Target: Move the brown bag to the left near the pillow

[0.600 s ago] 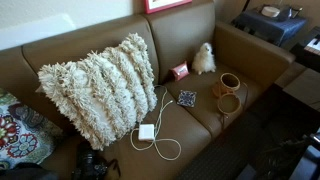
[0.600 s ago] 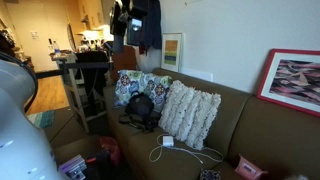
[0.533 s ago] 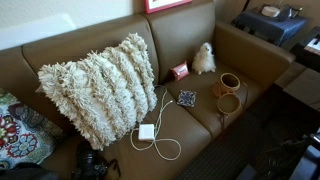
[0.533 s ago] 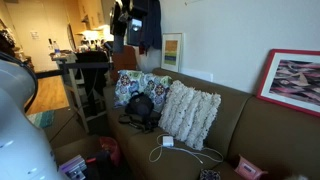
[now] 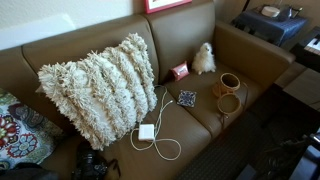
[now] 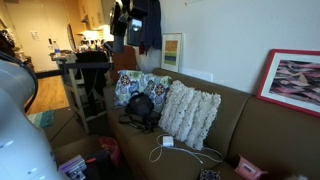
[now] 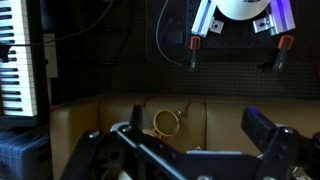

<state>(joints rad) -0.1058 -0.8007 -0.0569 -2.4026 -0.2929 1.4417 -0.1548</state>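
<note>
**Nothing Shifted, Jaws Spread Wide**

No change from half a second back in both exterior views: brown bag (image 5: 229, 92), pillow (image 5: 100, 88) and white charger (image 5: 147, 131) in identical spots. Gripper (image 7: 180, 140) released, fingers far apart, nothing between them, facing the brown bag from well apart in the wrist view.

Brown bag lying on the seat of the brown sofa (image 5: 188, 30) near the armrest, well apart from the pillow. Pillow propped against the backrest. Between the two, the white charger with its looped cable and a small patterned square (image 5: 187, 98). Farther back, a red box (image 5: 180, 71) beside a white fluffy toy (image 5: 204, 58). Floral cushion (image 5: 18, 130) at the far end. Lived-in room, light wall, piano keyboard (image 7: 15, 60) at the wrist view's edge.

Counted: one brown bag, one pillow, one red box, one toy, one charger.
</note>
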